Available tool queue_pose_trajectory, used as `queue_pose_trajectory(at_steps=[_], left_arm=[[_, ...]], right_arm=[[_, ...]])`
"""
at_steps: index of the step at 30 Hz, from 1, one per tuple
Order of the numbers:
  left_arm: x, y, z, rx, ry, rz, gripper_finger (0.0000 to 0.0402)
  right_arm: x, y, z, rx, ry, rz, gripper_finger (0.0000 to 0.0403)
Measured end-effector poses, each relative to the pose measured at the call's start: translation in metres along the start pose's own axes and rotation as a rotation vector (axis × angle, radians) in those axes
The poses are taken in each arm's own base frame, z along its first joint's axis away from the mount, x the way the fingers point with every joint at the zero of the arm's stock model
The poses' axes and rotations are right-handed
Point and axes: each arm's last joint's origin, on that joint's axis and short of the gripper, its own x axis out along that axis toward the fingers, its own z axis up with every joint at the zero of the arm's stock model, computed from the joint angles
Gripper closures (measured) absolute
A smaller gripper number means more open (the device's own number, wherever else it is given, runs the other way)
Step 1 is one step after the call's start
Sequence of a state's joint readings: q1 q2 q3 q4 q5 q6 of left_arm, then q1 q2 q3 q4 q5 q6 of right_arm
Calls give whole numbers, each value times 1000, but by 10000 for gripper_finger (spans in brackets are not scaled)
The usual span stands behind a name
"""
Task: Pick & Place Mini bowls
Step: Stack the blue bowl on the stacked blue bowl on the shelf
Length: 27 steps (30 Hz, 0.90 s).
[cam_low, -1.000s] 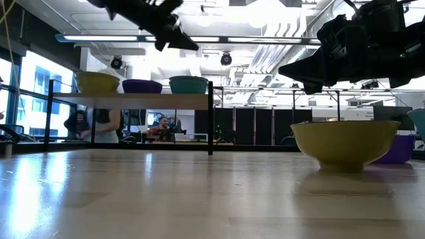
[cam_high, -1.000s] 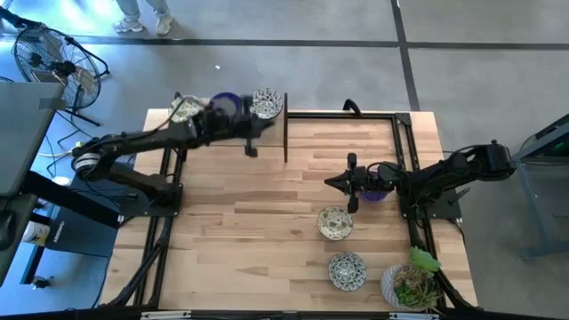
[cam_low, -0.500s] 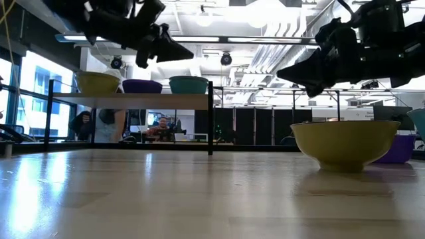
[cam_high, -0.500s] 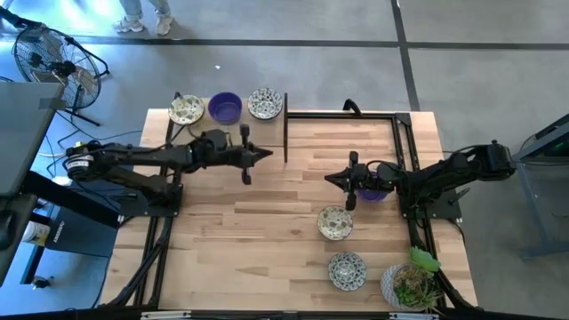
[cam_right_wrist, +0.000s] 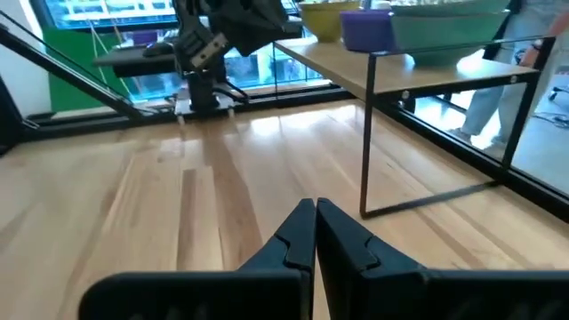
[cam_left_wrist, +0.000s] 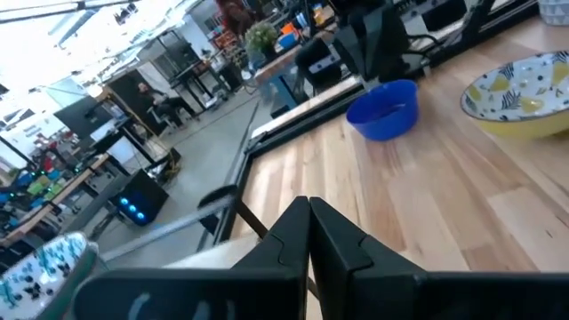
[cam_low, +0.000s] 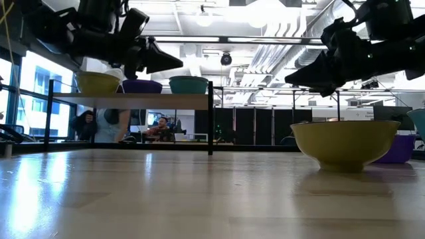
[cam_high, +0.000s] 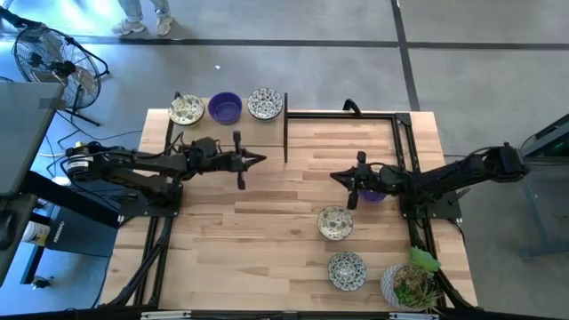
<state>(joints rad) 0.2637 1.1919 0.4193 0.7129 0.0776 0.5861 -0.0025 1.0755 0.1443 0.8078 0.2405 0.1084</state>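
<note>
- Wooden planks make up the worktop (cam_high: pixel 267 231), with a raised shelf (cam_high: pixel 267 133) at its far left corner.
- On that shelf we see three mini bowls in a row: a patterned bowl (cam_high: pixel 186 109), a purple bowl (cam_high: pixel 225 108) and another patterned bowl (cam_high: pixel 266 103).
- Our left pincer (cam_high: pixel 256 160) hangs just in front of the shelf, above the worktop, its fingers (cam_left_wrist: pixel 307 233) pressed together with nothing between them.
- Our right pincer (cam_high: pixel 338 177) hovers over the right half of the worktop, also closed tight and empty; its fingers (cam_right_wrist: pixel 313 228) meet in the right wrist view.
- Under the right arm, a second purple bowl (cam_high: pixel 373 189) sits partly hidden near the right rail.
- Two more patterned bowls lie in front of it on the worktop, one (cam_high: pixel 335 222) near the middle right and one (cam_high: pixel 347 269) closer to the front edge.
- Beside that last bowl stands a white pot with a green plant (cam_high: pixel 411 283), at the front right corner.
</note>
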Motion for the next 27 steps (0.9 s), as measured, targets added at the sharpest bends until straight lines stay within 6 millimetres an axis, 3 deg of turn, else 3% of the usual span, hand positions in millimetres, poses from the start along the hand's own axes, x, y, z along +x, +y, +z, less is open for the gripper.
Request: queue_pose_trajectory(at_steps=[16, 27], left_arm=[[-21, 11, -33, -90, -56, 17, 401], [-22, 10, -35, -75, -65, -24, 401]], right_arm=[[6, 11, 48, -40, 468, -142, 369], [-11, 22, 51, 29, 691, -212, 312]])
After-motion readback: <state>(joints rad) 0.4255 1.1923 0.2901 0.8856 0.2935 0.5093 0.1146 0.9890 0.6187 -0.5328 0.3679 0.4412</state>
